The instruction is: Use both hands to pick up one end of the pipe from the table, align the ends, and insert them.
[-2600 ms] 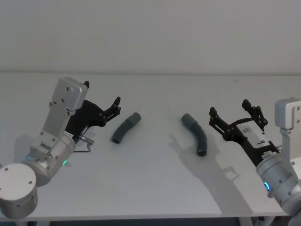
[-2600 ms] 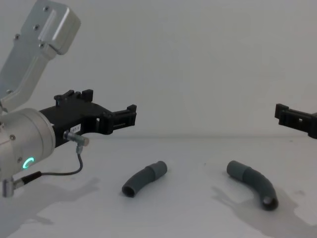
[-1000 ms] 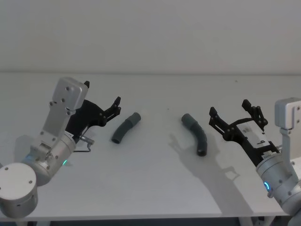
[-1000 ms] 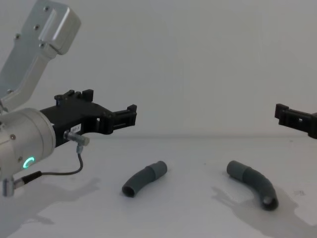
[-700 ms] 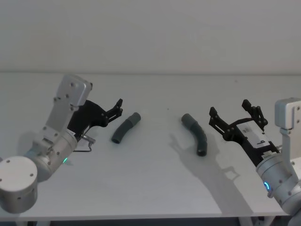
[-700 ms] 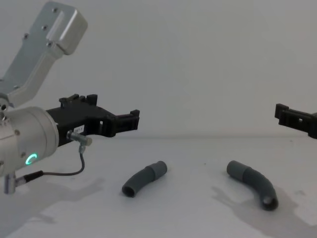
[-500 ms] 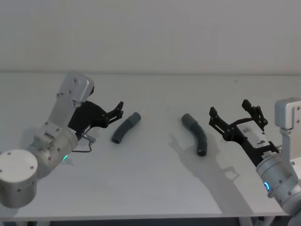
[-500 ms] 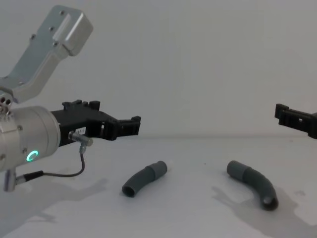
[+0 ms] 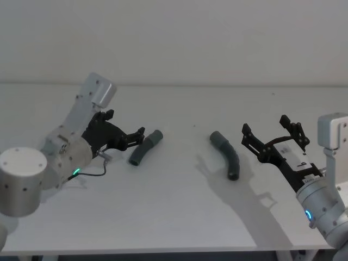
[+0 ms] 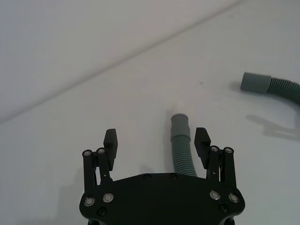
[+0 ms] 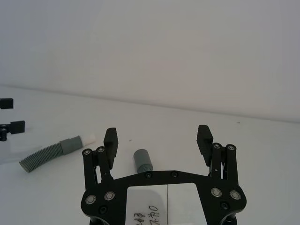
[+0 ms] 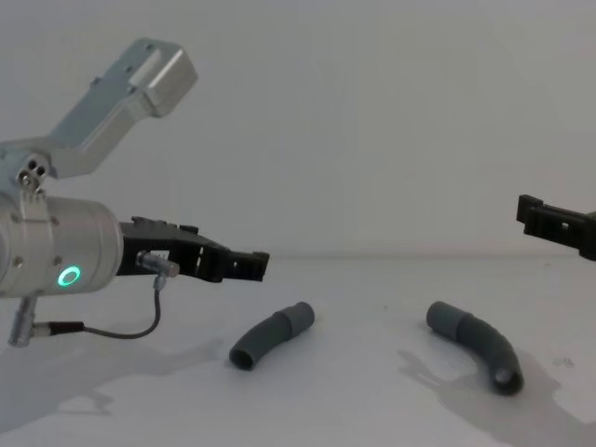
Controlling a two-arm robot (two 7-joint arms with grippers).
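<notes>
Left wrist view: the left gripper [image 10: 156,137], jaws spread and empty, frames the left pipe piece [image 10: 182,152] lying lengthwise just ahead, while the right pipe piece [image 9: 227,154] lies off to the upper right.

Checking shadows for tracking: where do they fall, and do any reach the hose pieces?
Head view: the right gripper casts a soft shadow over the table that touches the right hose piece. Chest view: the left gripper throws a faint shadow that lies beside the left hose piece. No glare on either piece.
</notes>
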